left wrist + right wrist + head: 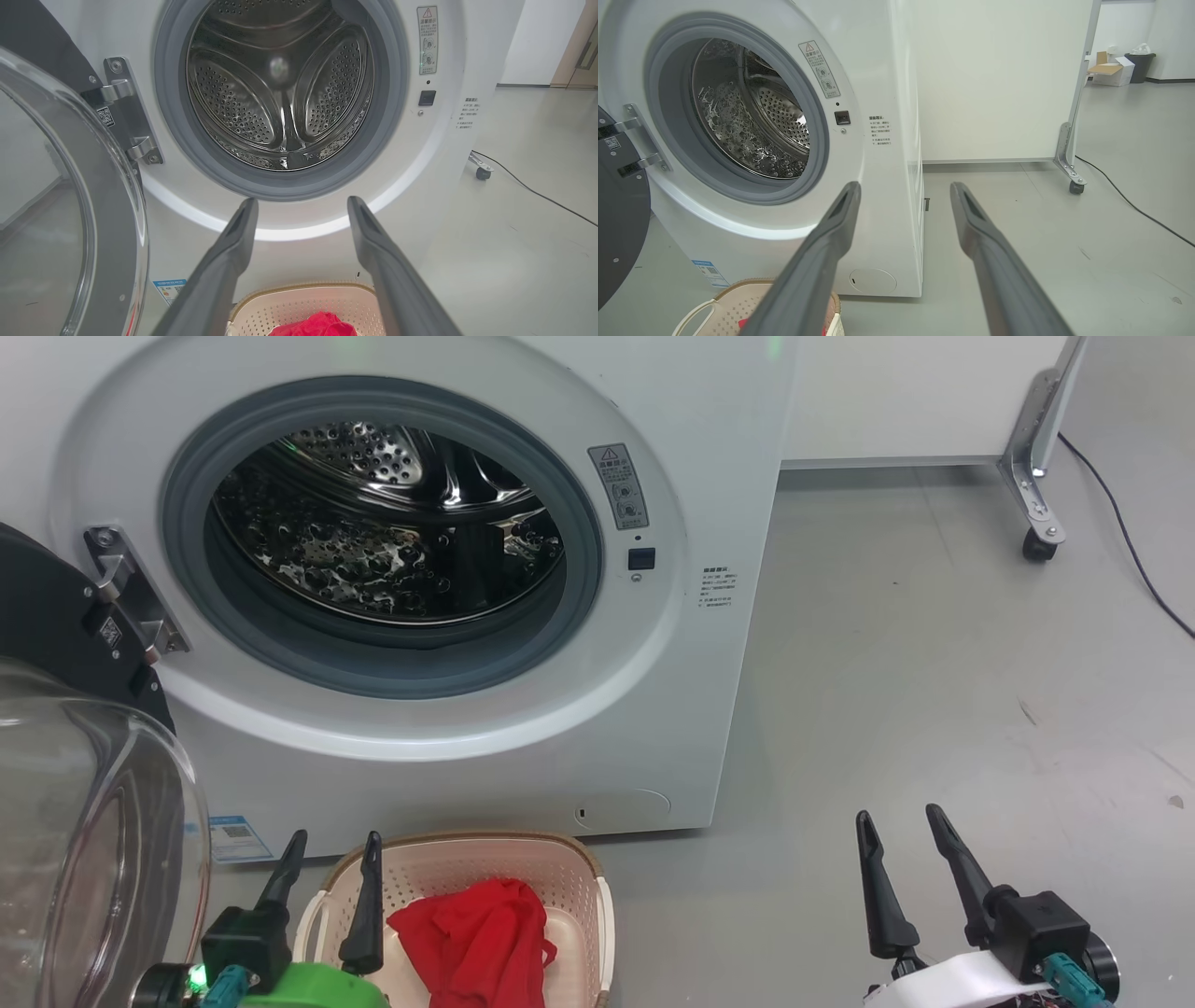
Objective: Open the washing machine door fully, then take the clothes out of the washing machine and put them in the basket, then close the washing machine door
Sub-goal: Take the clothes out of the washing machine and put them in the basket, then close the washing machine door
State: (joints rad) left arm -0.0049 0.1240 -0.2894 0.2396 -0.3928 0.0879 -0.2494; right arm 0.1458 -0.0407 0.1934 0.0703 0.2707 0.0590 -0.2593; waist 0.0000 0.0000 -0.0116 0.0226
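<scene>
Farthest left, the washing machine door (pixel 93 840) stands swung wide open. Its clear glass bowl and black rim are cut off by the head view's left edge, so its full outline cannot be seen. A metal hinge (pixel 131 593) joins it to the washing machine (pixel 467 775), whose blue label sticker (pixel 238 840) is partly hidden behind the glass. Next comes the left gripper (pixel 335 840), jaws fully apart with nothing between them, one finger overlapping the left rim of the basket (pixel 485 845). That basket sits on the floor (pixel 934 663) just in front of the machine, its near side cropped by the bottom edge. The clothes (pixel 481 933) lie bunched inside it, red, with the lower folds cut off; any trim or lettering is impossible to make out. Above, the perforated drum (pixel 373 541) shines inside the grey gasket (pixel 583 569). Further right, the right gripper (pixel 898 817) hovers over the floor, jaws likewise parted and empty. A castor leg (pixel 1032 499) and a dark cable (pixel 1125 527) sit at the far right.
</scene>
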